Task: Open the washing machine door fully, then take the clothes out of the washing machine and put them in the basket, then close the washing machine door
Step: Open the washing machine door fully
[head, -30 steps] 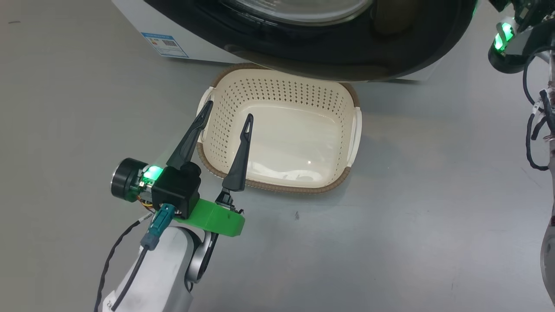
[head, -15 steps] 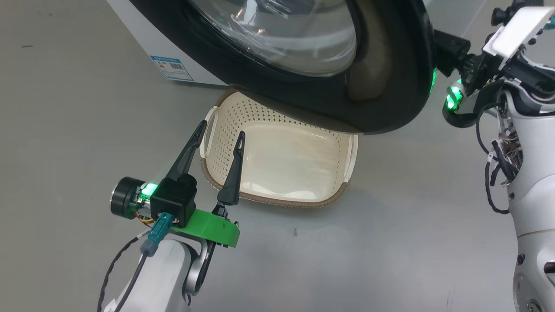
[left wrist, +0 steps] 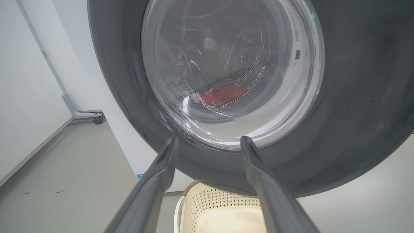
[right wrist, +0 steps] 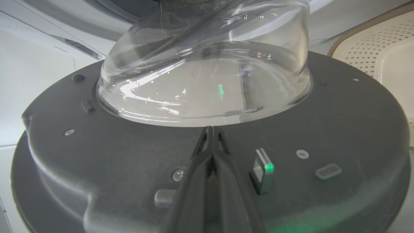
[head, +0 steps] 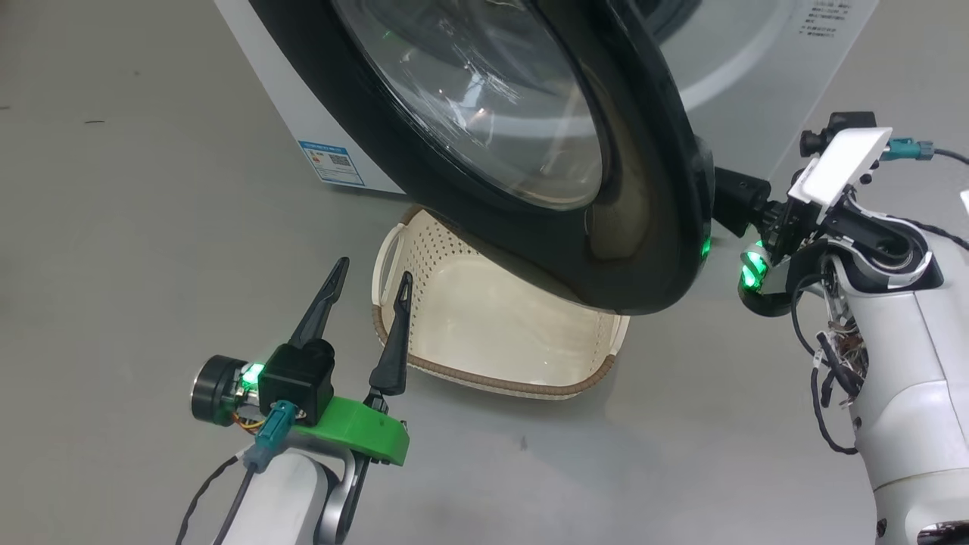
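Behind the door (head: 492,151), on its inner face, the right hand (right wrist: 212,132) lay with both fingers pressed together, shut and holding nothing. The tips sat at the base of the glass bowl, beside the latch. It likely served as a pusher, since a flat, closed hand can shove the panel outward without needing a handle.

The door stood part-way open, swung off the washer (head: 757,83); whether it was at full travel, I could not tell. Its lower rim overhung the far end of the basket (head: 492,384).

The basket sat on the floor (head: 151,189) close before the washer, with nothing in it, probably placed so that a drop from the drum would be short.

The left hand (head: 375,271) hovered in front of the door, well above the basket's height, fingers spread wide and holding nothing, seemingly kept clear of the door's arc.

The clothes (left wrist: 221,94) showed as a red patch through the glass, lying in the drum, not yet removed.
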Controlling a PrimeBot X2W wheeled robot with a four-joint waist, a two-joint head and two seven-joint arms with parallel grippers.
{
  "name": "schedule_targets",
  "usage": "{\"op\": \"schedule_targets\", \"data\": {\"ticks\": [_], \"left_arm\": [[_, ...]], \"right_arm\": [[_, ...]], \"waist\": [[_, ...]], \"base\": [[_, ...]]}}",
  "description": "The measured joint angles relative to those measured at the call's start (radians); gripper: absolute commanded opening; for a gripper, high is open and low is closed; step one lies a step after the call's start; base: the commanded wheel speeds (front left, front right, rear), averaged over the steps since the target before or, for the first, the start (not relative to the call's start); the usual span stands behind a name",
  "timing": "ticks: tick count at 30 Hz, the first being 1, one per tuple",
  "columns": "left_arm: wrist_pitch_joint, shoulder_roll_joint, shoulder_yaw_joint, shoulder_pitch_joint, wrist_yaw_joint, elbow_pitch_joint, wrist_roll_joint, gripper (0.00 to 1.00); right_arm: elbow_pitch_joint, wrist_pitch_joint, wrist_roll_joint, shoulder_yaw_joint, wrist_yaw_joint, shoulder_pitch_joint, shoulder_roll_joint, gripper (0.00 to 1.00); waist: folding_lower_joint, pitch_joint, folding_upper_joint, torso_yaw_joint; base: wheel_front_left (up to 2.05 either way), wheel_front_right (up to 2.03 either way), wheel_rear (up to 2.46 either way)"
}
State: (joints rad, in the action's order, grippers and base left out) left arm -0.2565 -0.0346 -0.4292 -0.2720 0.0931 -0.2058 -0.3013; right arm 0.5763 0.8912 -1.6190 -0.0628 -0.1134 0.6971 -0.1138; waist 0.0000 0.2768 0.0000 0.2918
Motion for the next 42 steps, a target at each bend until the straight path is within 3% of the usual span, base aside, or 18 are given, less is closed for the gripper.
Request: {"op": "schedule_targets", "data": {"ticks": [26,42], "left_arm": [[0.000,-0.001,0.030,0.092,0.007,-0.043,-0.014,1.00],[0.000,-0.003,0.044,0.122,0.007,-0.047,-0.013,1.00]], "right_arm": [[-0.150,-0.038,0.011,-0.148,-0.008,-0.264,0.050,0.00],[-0.248,-0.135,-0.051,-0.331,-0.008,-0.357,0.052,0.00]], "waist": [[0.0000,-0.140,0.0000,0.111],[0.0000,-0.177,0.0000,0.154]], "base": [[0.00,0.00,0.00],[0.00,0.00,0.00]]}}
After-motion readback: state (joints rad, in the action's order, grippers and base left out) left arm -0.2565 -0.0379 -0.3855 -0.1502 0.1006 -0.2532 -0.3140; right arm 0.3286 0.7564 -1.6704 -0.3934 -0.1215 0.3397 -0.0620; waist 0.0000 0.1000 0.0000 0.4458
